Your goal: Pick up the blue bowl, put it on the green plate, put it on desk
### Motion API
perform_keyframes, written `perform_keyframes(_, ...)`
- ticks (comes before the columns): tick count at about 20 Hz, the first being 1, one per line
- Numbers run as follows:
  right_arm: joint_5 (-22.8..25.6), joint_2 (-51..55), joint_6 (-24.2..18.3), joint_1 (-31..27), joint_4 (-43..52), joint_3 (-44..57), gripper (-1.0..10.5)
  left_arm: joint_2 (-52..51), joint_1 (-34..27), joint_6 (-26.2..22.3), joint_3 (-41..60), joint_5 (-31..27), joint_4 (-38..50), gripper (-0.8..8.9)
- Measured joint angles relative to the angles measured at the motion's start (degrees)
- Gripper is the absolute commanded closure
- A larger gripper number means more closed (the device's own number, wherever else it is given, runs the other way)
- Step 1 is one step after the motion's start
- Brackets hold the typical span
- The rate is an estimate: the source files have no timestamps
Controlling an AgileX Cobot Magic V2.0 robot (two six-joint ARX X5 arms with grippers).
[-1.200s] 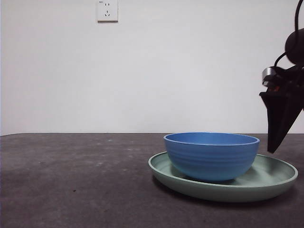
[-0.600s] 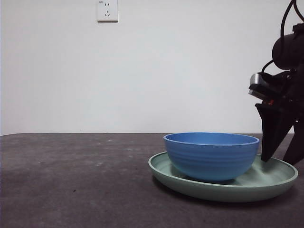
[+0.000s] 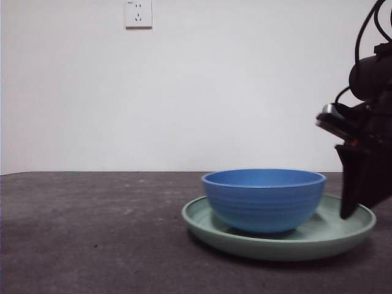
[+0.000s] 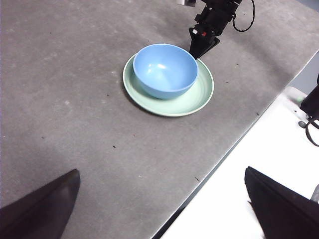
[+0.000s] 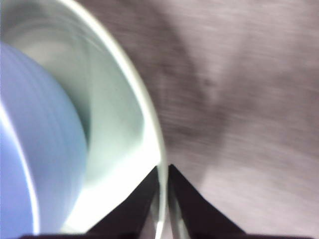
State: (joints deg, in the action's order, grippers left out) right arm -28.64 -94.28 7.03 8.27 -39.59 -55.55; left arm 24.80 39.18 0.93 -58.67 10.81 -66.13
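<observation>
Two black jaws of the right gripper point(image 5: 163, 185) stand almost pressed together, with the raised rim of the green plate point(image 5: 124, 139) pinched in the thin gap between them. In the front view this gripper point(image 3: 350, 205) comes down from the right edge onto the plate's point(image 3: 318, 236) right rim. The blue bowl point(image 3: 263, 199) sits inside the plate, and the plate lies on the desk point(image 3: 92, 233).

Compared with half a second ago, plate and bowl together are shifted a little to the left in the front view, and the gripper has come lower and closer to the rim.

The right wrist view shows the grip on the rim closely, but blurred; the bowl point(image 5: 35, 149) fills its side only as a blue shape. The left wrist view shows the whole scene from far: bowl point(image 4: 165, 69) in the plate point(image 4: 194, 97), the right gripper point(image 4: 201, 48) at the rim, and the desk's edge. The left gripper point(image 4: 162, 209) hangs well apart from them, its jaws spread wide and holding nothing.
</observation>
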Motion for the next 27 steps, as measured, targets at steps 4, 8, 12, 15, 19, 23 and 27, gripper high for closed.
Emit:
perform_keyframes(4,-0.6,0.0,2.0,1.2,-1.0,-5.4,9.4,0.0,0.0,0.0,0.0,0.0,0.4,2.83)
perform_keyframes(8,-0.7,0.0,5.8,5.3,-0.4,-11.1,9.4,0.0,0.0,0.0,0.0,0.0,0.4,2.83)
perform_keyframes(12,-0.7,-0.3,11.1,9.2,2.9,-11.8,9.4,0.0,0.0,0.0,0.0,0.0,0.8,2.83)
perform_keyframes(15,-0.3,-3.3,12.8,11.5,3.7,-11.8,9.4,0.0,0.0,0.0,0.0,0.0,0.8,2.83)
perform_keyframes(19,2.6,-8.9,13.9,15.3,4.9,-11.8,9.4,0.0,0.0,0.0,0.0,0.0,0.8,2.83)
perform_keyframes(23,3.4,-9.9,14.4,17.1,6.0,-11.8,9.4,0.0,0.0,0.0,0.0,0.0,0.8,2.83)
perform_keyframes(27,3.6,-10.1,14.4,17.1,6.0,-11.8,8.5,0.0,0.0,0.0,0.0,0.0,0.7,2.83)
